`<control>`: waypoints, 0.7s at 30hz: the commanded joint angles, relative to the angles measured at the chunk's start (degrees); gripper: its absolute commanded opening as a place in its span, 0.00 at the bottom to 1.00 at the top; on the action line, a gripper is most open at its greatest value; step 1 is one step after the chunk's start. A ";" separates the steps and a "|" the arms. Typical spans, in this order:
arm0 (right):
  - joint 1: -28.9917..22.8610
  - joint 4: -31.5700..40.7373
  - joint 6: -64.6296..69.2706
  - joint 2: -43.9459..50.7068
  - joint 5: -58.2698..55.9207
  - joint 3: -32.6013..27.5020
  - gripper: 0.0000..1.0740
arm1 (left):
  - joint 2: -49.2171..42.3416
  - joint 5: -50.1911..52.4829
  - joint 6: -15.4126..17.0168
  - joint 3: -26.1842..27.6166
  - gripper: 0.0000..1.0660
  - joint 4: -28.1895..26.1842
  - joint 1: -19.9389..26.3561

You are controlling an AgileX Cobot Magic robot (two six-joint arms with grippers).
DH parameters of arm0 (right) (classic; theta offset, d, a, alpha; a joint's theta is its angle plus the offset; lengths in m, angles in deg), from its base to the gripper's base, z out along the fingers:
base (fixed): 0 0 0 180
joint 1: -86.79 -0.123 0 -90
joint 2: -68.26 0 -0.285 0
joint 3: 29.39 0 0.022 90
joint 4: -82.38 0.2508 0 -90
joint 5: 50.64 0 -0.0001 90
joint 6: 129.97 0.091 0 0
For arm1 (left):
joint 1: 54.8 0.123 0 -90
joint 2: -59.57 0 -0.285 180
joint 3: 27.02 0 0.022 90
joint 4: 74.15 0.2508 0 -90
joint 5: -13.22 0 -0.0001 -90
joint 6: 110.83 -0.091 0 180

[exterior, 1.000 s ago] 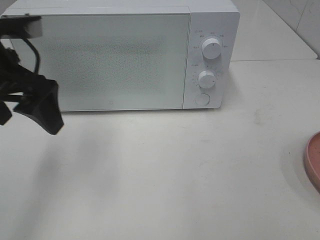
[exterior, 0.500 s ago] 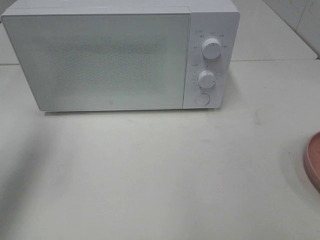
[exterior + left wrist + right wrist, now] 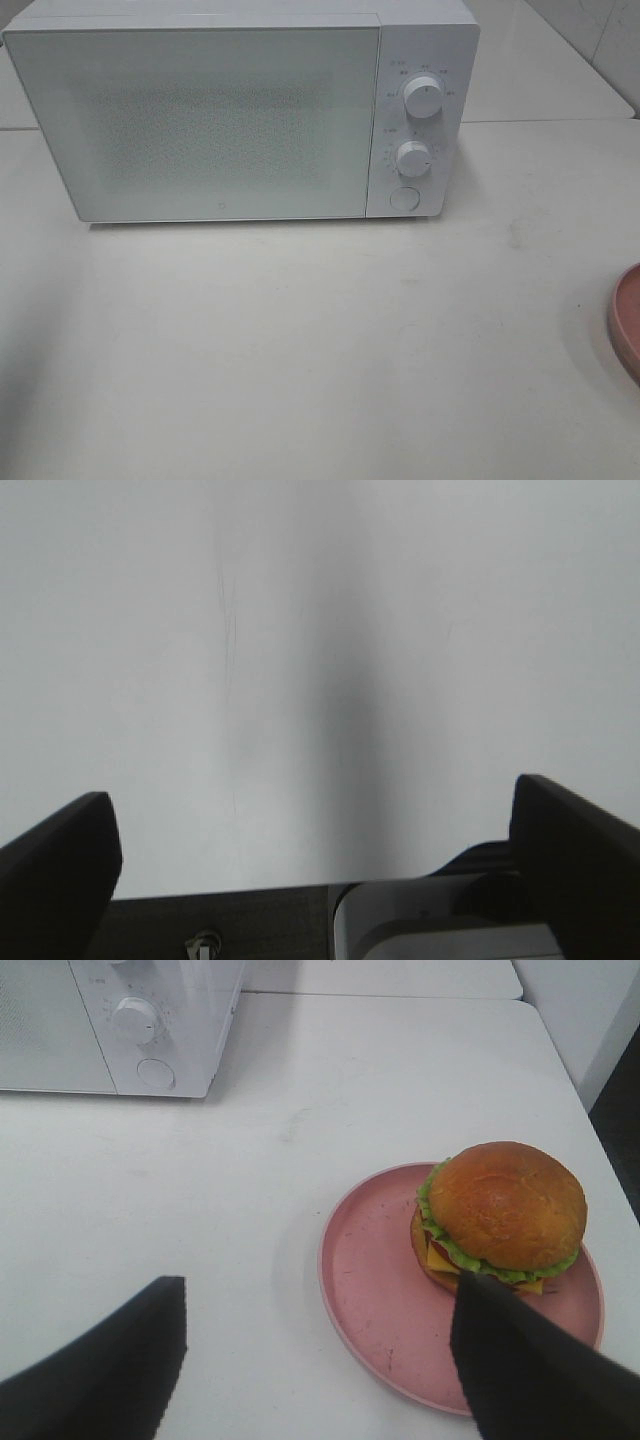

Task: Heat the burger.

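The burger (image 3: 505,1210), with a golden-brown bun and green lettuce frill, sits on a pink plate (image 3: 370,1300) in the right wrist view. My right gripper (image 3: 318,1295) hovers above the near side of the plate, open, with nothing between its fingers (image 3: 510,1380). In the exterior view only the plate's rim (image 3: 628,320) shows at the right edge, and the burger is out of frame there. My left gripper (image 3: 310,792) is open over bare white tabletop, holding nothing. Neither gripper appears in the exterior view.
A white microwave (image 3: 200,120) stands at the back of the table with its door shut. Its right panel carries two knobs (image 3: 424,98) (image 3: 412,157) and a round button (image 3: 403,198). The microwave's corner (image 3: 150,1030) also shows in the right wrist view.
My left gripper stood in front of the microwave's left side a second ago; it has withdrawn out of the exterior view. The microwave and plate have not moved.
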 commanded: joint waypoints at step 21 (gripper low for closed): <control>0.40 -0.17 -0.46 1.72 0.63 -0.29 0.67 | -43.77 6.13 1.83 -24.87 0.92 0.11 0.11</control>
